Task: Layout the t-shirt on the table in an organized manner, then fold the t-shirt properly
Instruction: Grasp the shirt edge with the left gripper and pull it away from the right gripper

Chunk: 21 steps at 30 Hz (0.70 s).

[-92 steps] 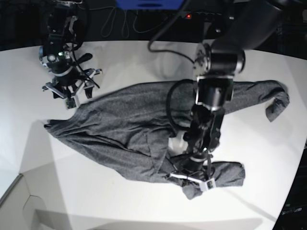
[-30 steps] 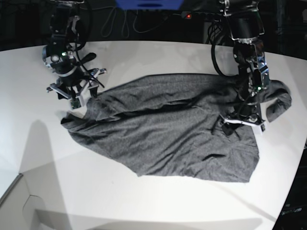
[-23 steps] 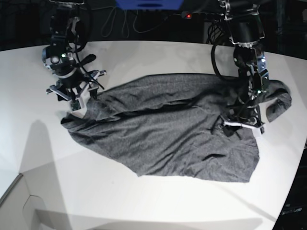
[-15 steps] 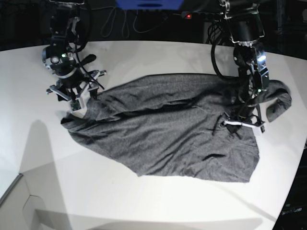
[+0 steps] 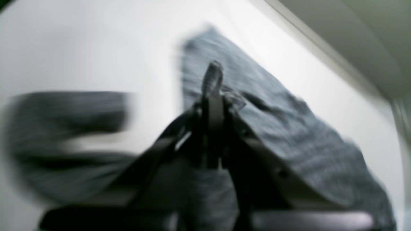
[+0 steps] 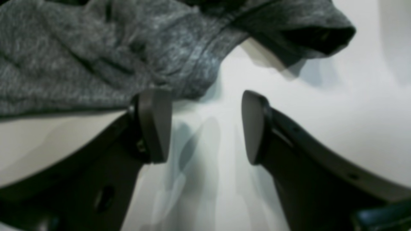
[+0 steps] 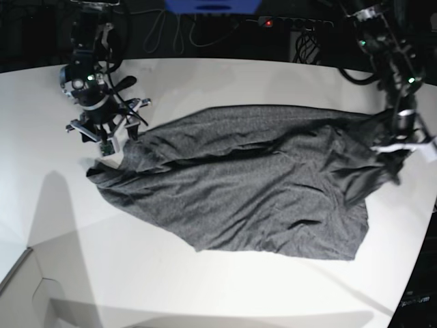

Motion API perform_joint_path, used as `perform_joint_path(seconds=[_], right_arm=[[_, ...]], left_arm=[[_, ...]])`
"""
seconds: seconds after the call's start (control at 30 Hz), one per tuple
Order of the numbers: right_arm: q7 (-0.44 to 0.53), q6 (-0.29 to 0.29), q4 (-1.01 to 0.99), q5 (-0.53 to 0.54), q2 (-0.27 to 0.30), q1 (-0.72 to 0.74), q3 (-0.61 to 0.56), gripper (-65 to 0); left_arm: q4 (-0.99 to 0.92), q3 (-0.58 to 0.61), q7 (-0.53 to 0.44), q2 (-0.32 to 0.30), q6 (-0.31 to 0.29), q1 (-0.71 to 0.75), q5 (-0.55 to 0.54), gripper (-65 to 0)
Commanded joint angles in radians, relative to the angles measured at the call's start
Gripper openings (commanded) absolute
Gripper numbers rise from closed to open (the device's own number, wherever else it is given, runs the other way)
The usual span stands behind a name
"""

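Note:
The dark grey t-shirt (image 7: 239, 178) lies spread and creased across the middle of the white table (image 7: 225, 82). At its right side my left gripper (image 7: 399, 156) is shut on a pinch of the fabric and holds that edge lifted off the table. The blurred left wrist view shows the shut gripper (image 5: 212, 96) with t-shirt (image 5: 289, 128) cloth poking past the tips. My right gripper (image 7: 106, 137) stands open at the shirt's left end. In the right wrist view this gripper (image 6: 205, 128) is open over bare table (image 6: 321, 96), with the t-shirt (image 6: 96, 57) hem below and beyond one finger (image 6: 154, 125).
The table's curved right edge (image 7: 427, 225) runs close to my left gripper. Cables and dark gear (image 7: 205, 31) sit beyond the far edge. A pale panel (image 7: 27, 294) fills the lower left corner.
My left gripper has shut on the shirt's right side and swung right and up, dragging that edge toward the table's right edge. The right arm has not moved.

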Motion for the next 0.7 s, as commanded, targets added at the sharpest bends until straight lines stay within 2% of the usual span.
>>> perform_joint_path(seconds=[0.0,0.13,0.33,0.53,0.67], right_arm=[[0.025,-0.005,0.017,0.009,0.006,0.009,0.001,-29.5],[0.025,-0.005,0.017,0.009,0.006,0.009,0.001,-29.5],[0.025,-0.005,0.017,0.009,0.004,0.012,0.001,-29.5],[0.025,-0.005,0.018,0.009,0.004,0.009,0.001,-29.5],[0.025,-0.005,0.020,0.009,0.004,0.007,0.001,-29.5]], left_arm=[[0.024,-0.045,-0.028,-0.012,-0.012,0.009,-0.046,-64.8],[0.011,-0.201,-0.027,-0.016,-0.013,0.043,-0.148,-64.8],[-0.020,-0.344,0.058,-0.006,-0.015,0.061,-0.167,-64.8],[-0.066,-0.376,0.125,-0.005,-0.016,0.065,-0.167,-64.5],[-0.074,-0.442,0.171,0.011,-0.016,0.069,-0.167,-64.4]])
